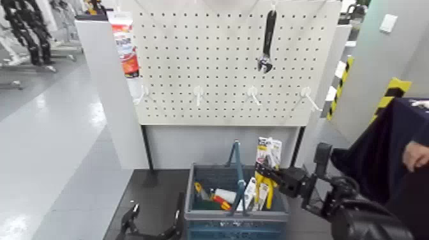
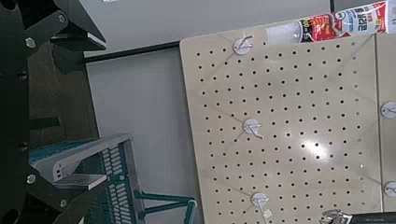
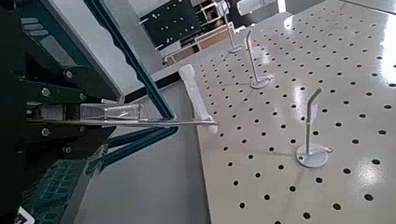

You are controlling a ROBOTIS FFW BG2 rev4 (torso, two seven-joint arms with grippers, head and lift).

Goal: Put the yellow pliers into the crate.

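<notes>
The yellow pliers (image 1: 267,167) are on a tall white-and-yellow card that stands upright, its lower part inside the right side of the crate (image 1: 198,210). The crate is blue-grey with a blue hoop handle (image 1: 237,167). My right gripper (image 1: 262,171) reaches in from the right and is shut on the card. In the right wrist view the card (image 3: 177,119) shows edge-on between the fingers. My left gripper (image 1: 153,223) is open and empty, low to the left of the crate. The crate's rim also shows in the left wrist view (image 2: 89,159).
A white pegboard (image 1: 210,70) with bare hooks stands behind the crate; a black adjustable wrench (image 1: 267,41) hangs on it at the top. A red-and-white packet (image 1: 126,46) hangs at its left edge. Small tools lie in the crate. A person's hand (image 1: 416,155) shows at the right.
</notes>
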